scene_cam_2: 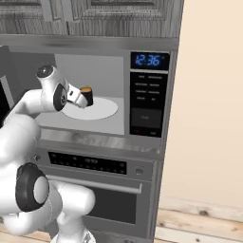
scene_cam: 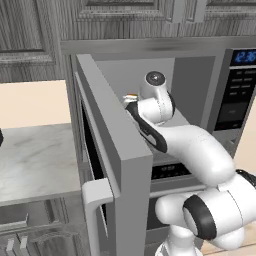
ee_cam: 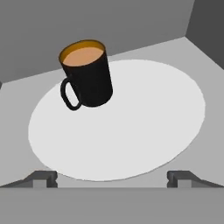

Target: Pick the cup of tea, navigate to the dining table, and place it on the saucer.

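Note:
The cup of tea [ee_cam: 87, 74], a black mug with its handle turned to the left and amber liquid at the brim, stands upright on the white turntable [ee_cam: 131, 131] inside the open microwave. My gripper [ee_cam: 111, 179] is open, level with the plate's near edge, and a short gap lies between it and the cup. Nothing sits between the fingertips [ee_cam: 43, 178]. From the right base view the gripper [scene_cam_2: 79, 98] reaches into the cavity just left of the cup of tea [scene_cam_2: 87, 96]. The dining table and the saucer are out of view.
The microwave door [scene_cam: 115, 150] swings open to the left, close beside my arm. Its control panel [scene_cam_2: 149, 95] with a blue clock is on the right, and an oven [scene_cam_2: 95, 190] sits below. A marbled counter [scene_cam: 35, 160] lies to the left.

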Controlling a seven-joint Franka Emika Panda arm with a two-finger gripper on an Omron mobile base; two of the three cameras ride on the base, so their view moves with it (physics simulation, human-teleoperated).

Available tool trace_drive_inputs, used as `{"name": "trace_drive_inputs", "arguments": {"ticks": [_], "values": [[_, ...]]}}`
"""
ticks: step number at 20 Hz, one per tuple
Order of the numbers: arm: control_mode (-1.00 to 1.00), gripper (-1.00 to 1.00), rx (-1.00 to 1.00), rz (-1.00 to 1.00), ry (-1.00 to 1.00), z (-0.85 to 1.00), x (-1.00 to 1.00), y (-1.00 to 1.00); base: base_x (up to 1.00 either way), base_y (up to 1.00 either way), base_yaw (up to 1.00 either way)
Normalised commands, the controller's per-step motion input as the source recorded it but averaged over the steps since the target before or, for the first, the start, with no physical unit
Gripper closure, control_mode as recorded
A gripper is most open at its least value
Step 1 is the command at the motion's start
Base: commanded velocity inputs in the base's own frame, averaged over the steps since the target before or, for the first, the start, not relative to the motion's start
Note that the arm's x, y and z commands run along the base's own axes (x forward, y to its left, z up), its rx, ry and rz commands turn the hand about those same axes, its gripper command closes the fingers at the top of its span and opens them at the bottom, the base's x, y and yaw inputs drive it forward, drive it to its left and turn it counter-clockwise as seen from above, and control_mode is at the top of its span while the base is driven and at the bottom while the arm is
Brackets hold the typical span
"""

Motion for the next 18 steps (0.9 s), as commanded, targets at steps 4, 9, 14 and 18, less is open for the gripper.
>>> {"name": "trace_drive_inputs", "arguments": {"ticks": [4,9,14,18], "values": [[-1.0,-1.0,0.0,0.0,0.08,-0.06,0.68,0.0,0.0,0.0,0.0],[-1.0,-1.0,0.0,0.0,0.03,-0.22,0.35,0.07,0.0,0.0,0.0],[-1.0,-1.0,0.0,0.0,0.0,-0.31,0.07,0.13,0.0,0.0,0.0],[-1.0,-1.0,0.0,0.0,0.0,-0.27,0.2,0.19,0.0,0.0,0.0]]}}
